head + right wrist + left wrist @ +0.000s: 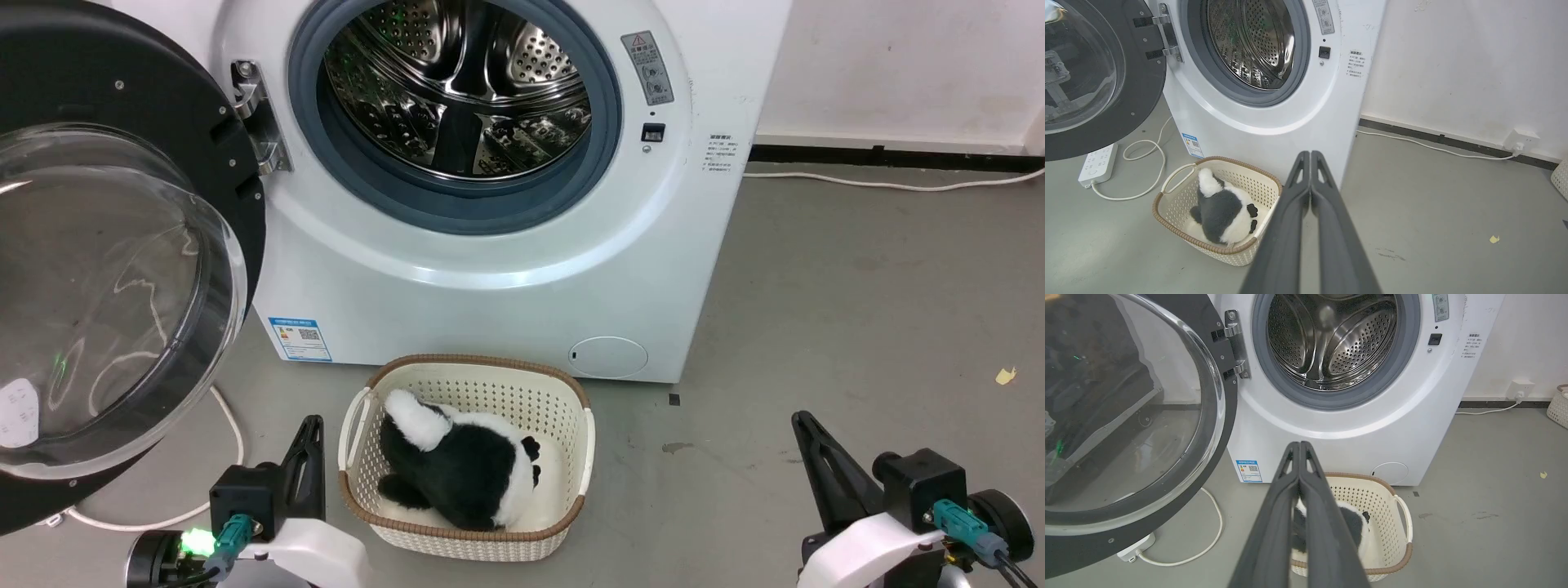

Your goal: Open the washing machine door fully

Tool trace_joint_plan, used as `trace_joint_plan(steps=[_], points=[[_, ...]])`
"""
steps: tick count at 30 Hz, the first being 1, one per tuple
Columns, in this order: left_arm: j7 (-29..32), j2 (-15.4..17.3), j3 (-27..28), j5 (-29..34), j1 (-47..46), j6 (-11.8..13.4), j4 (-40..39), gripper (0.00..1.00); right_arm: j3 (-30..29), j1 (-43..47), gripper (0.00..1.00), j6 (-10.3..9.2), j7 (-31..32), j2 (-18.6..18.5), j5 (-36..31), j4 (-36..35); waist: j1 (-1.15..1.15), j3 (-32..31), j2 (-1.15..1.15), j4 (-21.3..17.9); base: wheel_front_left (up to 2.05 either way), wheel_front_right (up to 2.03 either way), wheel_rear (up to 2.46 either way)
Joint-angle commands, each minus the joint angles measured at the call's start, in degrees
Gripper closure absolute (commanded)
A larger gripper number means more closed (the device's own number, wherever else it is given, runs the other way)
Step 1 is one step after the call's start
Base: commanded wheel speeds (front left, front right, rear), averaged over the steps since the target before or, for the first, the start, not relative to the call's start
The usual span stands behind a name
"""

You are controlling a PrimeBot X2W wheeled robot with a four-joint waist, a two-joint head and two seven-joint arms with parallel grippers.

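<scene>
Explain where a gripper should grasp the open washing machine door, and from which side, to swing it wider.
Probably pinch the washing machine door at its black rim, low and far from the hinge, with the left gripper coming from below. The rim offers an edge; the glass bowl bulges smooth.

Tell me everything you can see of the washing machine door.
The washing machine door is a big round one with a glossy black rim and a bulging clear glass bowl in the middle, small screws dotting the rim. It stands swung wide open to the left of the white machine, held by a metal hinge on its edge, leaving the steel drum uncovered. Nothing else is seen touching it.
</scene>
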Motion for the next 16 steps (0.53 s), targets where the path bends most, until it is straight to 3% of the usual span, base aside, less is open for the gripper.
trace_joint_plan(steps=[1, 16], points=[[0.0, 0.0, 0.0, 0.5, -0.9, -0.2, -0.2, 1.0, -0.1, -0.7, 1.0, 0.05, 0.0, 0.2, -0.4, -0.2, 0.0, 0.0, 0.0, 0.0, 0.0, 0.0, 0.0], [0.0, 0.0, 0.0, 0.5, -0.9, -0.2, -0.2, 1.0, -0.1, -0.7, 1.0, 0.05, 0.0, 0.2, -0.4, -0.2, 0.0, 0.0, 0.0, 0.0, 0.0, 0.0, 0.0]])
